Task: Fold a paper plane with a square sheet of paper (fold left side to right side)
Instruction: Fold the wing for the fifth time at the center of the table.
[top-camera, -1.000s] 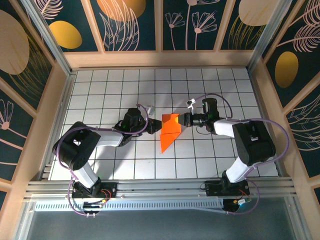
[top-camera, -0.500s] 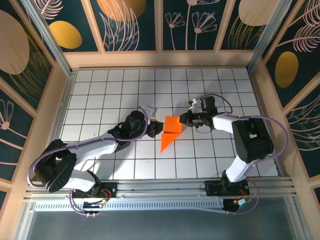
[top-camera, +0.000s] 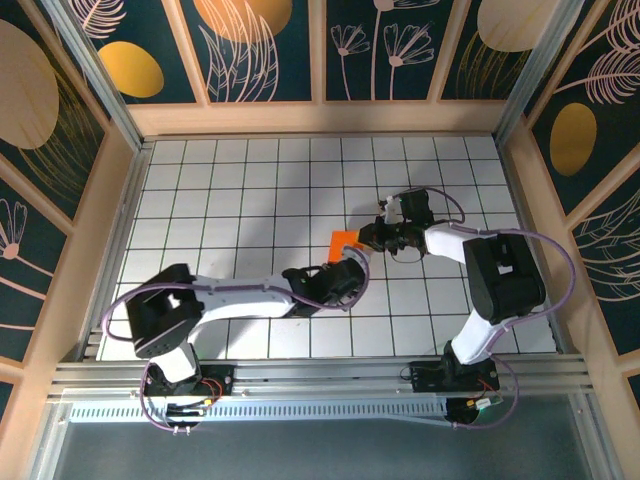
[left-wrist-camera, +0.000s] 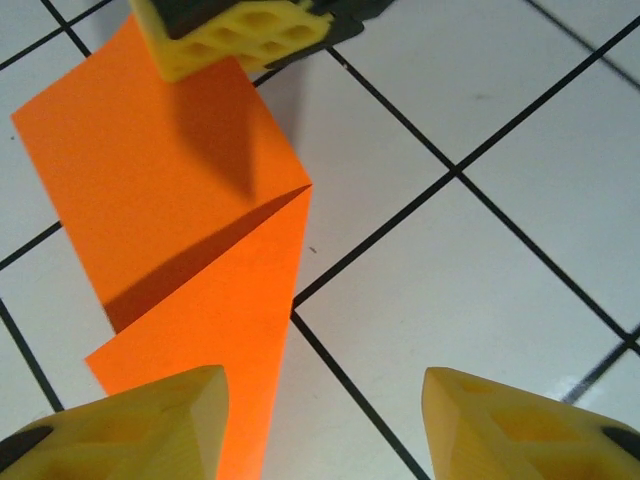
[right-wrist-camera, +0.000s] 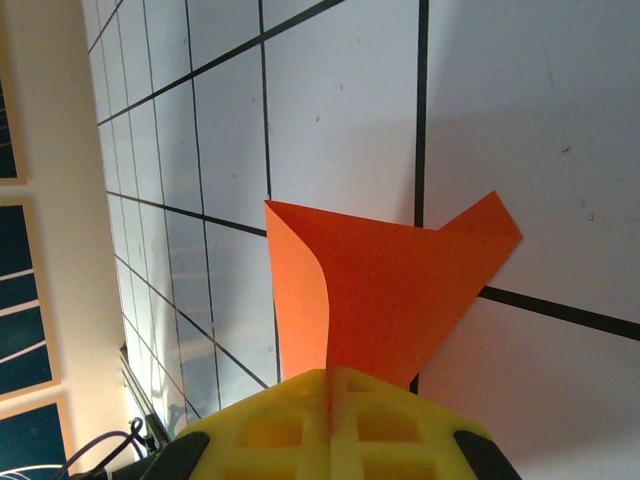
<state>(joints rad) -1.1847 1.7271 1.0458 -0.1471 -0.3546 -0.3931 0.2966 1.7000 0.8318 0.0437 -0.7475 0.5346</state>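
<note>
While the right gripper clamps the folded bright orange paper sheet at lower frame, the left gripper stands moderately spread above it, fingers gripping nothing.

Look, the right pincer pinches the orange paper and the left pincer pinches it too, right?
No. The right pincer pinches the orange paper, but the left pincer is open and holds nothing, as the left wrist view shows.

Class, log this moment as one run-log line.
left gripper: open, above orange paper | right gripper: shut on orange paper | fold: partly made
</note>
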